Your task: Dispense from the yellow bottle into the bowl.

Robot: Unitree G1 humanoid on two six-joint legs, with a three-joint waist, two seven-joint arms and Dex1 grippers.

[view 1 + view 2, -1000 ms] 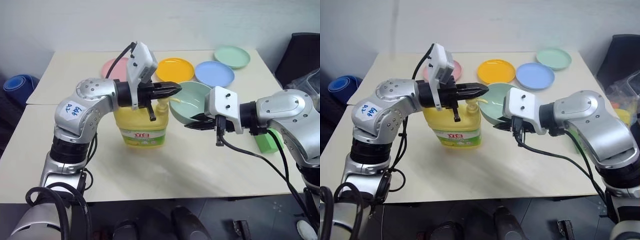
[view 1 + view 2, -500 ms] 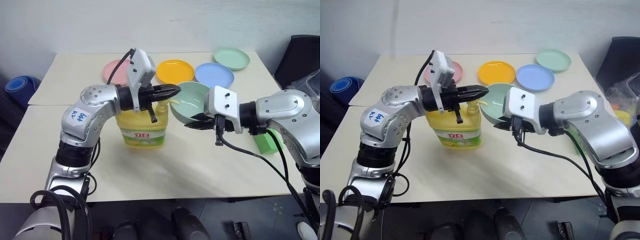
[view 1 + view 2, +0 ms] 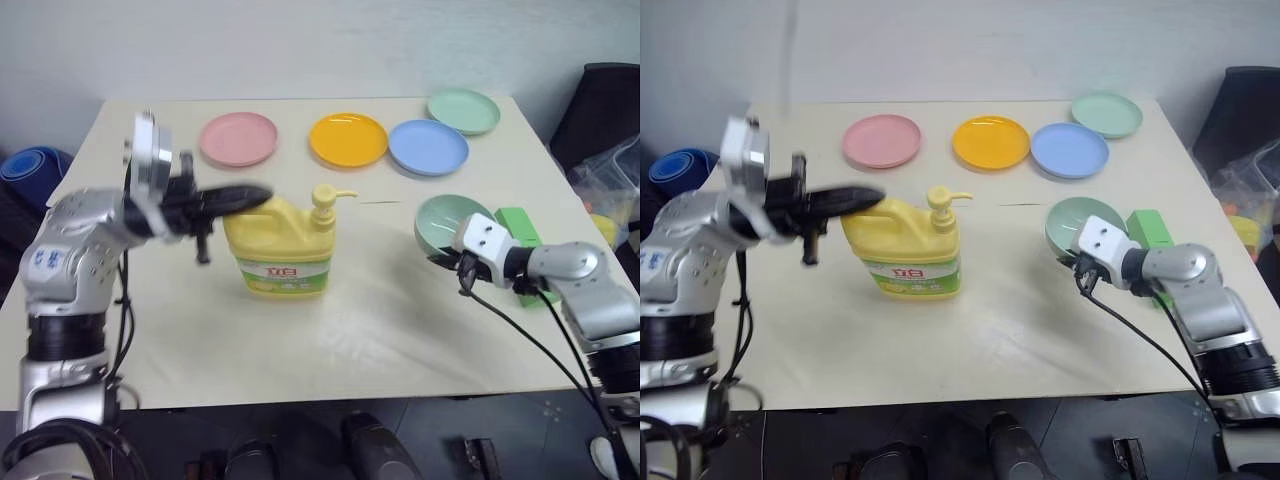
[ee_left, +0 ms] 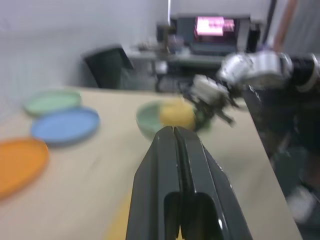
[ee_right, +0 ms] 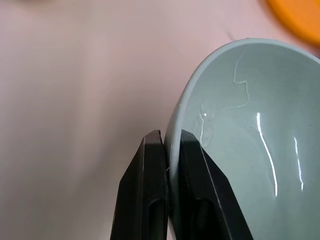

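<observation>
The yellow bottle (image 3: 283,247) stands upright in the middle of the table, its pump (image 3: 324,198) pointing right. My left gripper (image 3: 262,193) is shut and empty. It points right, level, just left of the bottle's handle and clear of the pump. To the right, the pale green bowl (image 3: 447,220) sits tilted beside a green block. My right gripper (image 5: 172,136) is shut on the bowl's near rim (image 5: 176,112), one finger inside and one outside. A thin streak of liquid shows inside the bowl (image 5: 240,125).
Pink (image 3: 238,138), orange (image 3: 348,139), blue (image 3: 428,146) and mint-green (image 3: 463,111) plates line the far side of the table. A green block (image 3: 520,232) lies just right of the bowl. Bare tabletop lies between bottle and bowl and along the near edge.
My left gripper swung left, off the pump top. My right gripper carried the bowl right and down, away from the bottle's spout, toward the green block.
</observation>
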